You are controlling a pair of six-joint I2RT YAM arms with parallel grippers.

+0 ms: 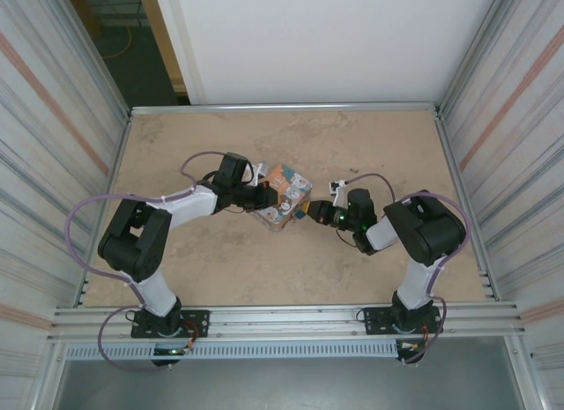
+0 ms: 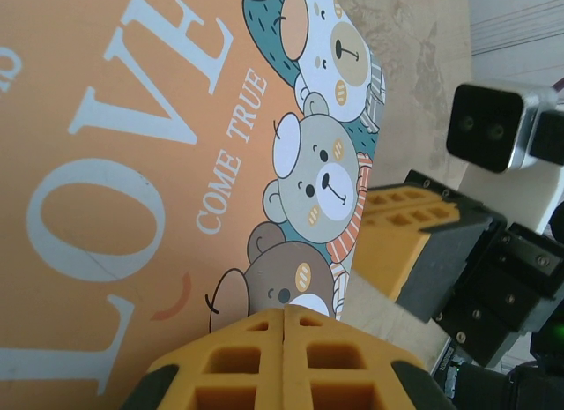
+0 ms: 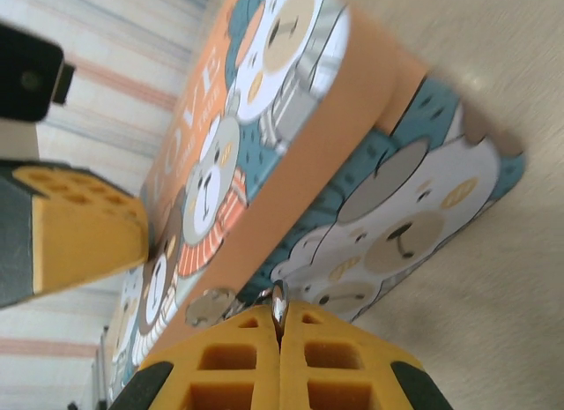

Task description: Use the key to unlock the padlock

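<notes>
The padlock (image 1: pixel 300 213) shows from above as a small dark blue speck at the right-hand corner of the tin (image 1: pixel 282 197), right at the tips of my right claw (image 1: pixel 310 212). It is too small there for me to make out the shackle.

On the right wrist camera the right claw (image 3: pixel 280 320) has its yellow pads pressed together. A thin metal sliver (image 3: pixel 278 302) stands pinched between their tips. I cannot tell whether it is a key or part of the lock. Just left of it sits a round silvery stud (image 3: pixel 207 306) on the orange side of the tin (image 3: pixel 370 137), under the lid's edge. The sliver's tip lies close against that side, below the bears printed on the lid.

The left claw (image 1: pixel 262 197) reaches over the tin from the opposite, left side. On its own camera the left claw (image 2: pixel 284 317) has its pads closed flat on each other with nothing between them. They lie over the lid (image 2: pixel 132 163), with its LOVE lettering. I cannot tell whether they touch it. Across the lid the right claw (image 2: pixel 401 238) faces them, and the two claws are near each other with only part of the lid between.

The tin lies flat and turned cornerwise, near the middle of the worktop (image 1: pixel 352 145).
</notes>
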